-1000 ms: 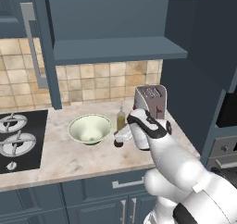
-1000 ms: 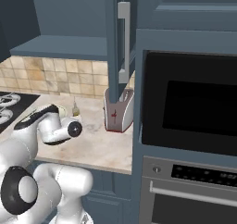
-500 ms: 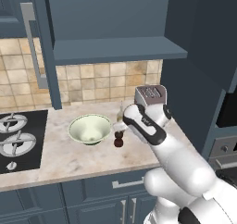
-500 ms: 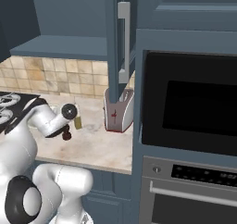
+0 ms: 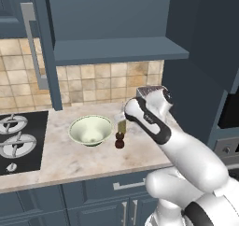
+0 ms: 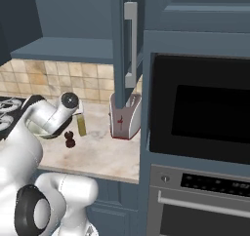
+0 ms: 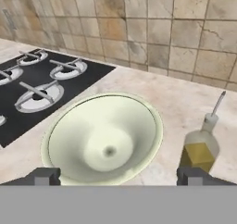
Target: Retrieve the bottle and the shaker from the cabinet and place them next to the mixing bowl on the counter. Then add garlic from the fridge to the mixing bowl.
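Observation:
The pale green mixing bowl (image 5: pixel 91 129) (image 7: pixel 104 137) sits empty on the beige counter (image 5: pixel 70 159). Just right of it stand the yellow-olive bottle (image 5: pixel 122 126) (image 6: pixel 81 125) (image 7: pixel 200 149) and, in front of that, the small dark brown shaker (image 5: pixel 120 140) (image 6: pixel 70 140). My gripper (image 7: pixel 119 177) hangs to the right of the bowl, open and holding nothing, with the bottle beside its right fingertip (image 7: pixel 192 176). Above, the cabinet shelf (image 5: pixel 116 50) is bare and its door (image 5: pixel 35 47) stands open. The garlic and the fridge are out of view.
A black hob (image 5: pixel 18 138) (image 7: pixel 41 79) lies left of the bowl. A red-and-white toaster (image 6: pixel 125 115) stands at the counter's right end against a tall oven unit (image 6: pixel 200 108). The open right cabinet door (image 6: pixel 130 45) hangs over the toaster.
The open gripper has lifted up and back from the shaker, which stays standing on the counter next to the bottle. Bowl and bottle have not moved.

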